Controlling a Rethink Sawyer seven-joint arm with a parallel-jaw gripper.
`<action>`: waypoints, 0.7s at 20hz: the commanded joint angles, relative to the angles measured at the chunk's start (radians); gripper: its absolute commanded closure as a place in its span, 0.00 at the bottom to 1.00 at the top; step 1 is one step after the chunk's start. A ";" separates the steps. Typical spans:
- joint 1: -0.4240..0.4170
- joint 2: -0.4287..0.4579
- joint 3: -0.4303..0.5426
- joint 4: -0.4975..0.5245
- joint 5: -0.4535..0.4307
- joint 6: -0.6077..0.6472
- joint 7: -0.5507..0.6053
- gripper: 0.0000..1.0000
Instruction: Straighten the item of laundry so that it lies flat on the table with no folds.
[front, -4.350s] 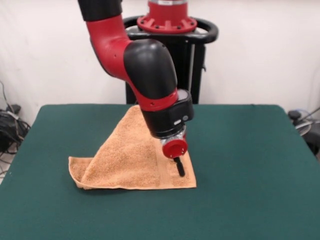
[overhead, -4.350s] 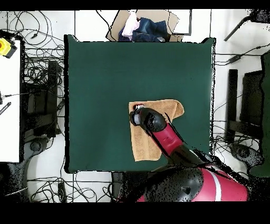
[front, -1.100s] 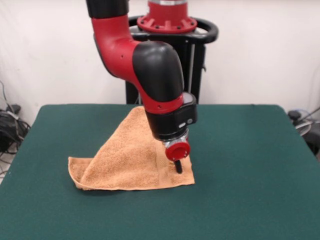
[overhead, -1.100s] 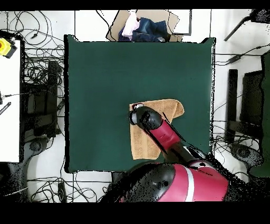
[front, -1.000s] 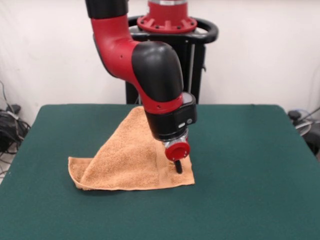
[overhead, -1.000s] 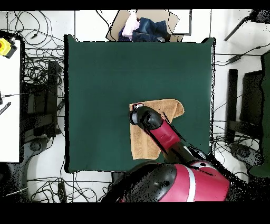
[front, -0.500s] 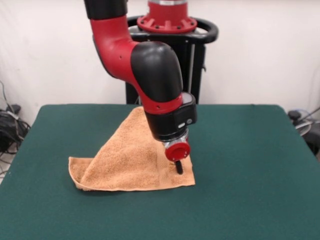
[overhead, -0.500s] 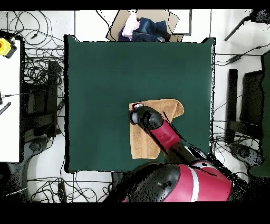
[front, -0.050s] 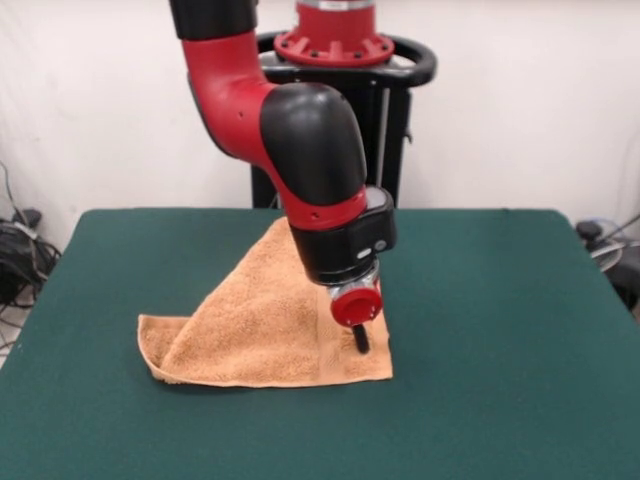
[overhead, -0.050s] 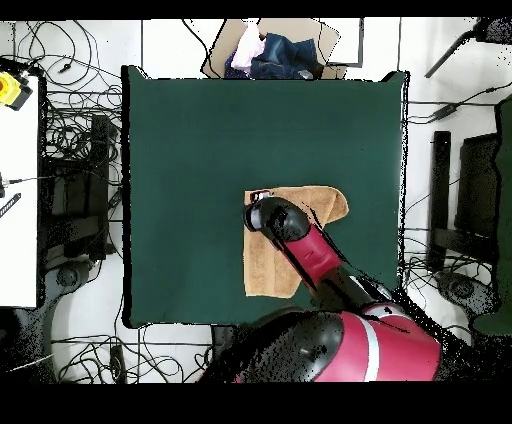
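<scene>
The item of laundry (front, -0.050s: 255, 325), an orange-tan towel, lies on the green table (front, -0.050s: 500, 300) folded along a diagonal, so it looks like a triangle whose peak points to the far side. Its near left corner is curled over. My gripper (front, -0.050s: 360, 340) points down at the towel's near right corner, its black tips together on the cloth by the woven band. In the overhead view the arm covers the towel's (overhead, -0.050s: 265, 275) middle, and the gripper (overhead, -0.050s: 258, 206) sits at the towel's upper left corner on the table (overhead, -0.050s: 200, 150).
A cardboard box with clothes (overhead, -0.050s: 280, 50) stands beyond the table's top edge in the overhead view. A white side table (overhead, -0.050s: 15, 200) with a yellow object (overhead, -0.050s: 10, 88) is at the left. Cables (overhead, -0.050s: 75, 130) lie on the floor around the table.
The gripper has shifted slightly toward the table's near edge in the front view, and the towel's near right corner has moved with it. The fold remains.
</scene>
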 joint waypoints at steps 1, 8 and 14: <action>0.011 -0.060 0.088 -0.035 0.112 0.099 0.265 1.00; -0.003 -0.100 0.123 -0.017 0.162 0.137 0.269 1.00; -0.016 -0.076 0.153 -0.025 0.193 0.115 0.246 1.00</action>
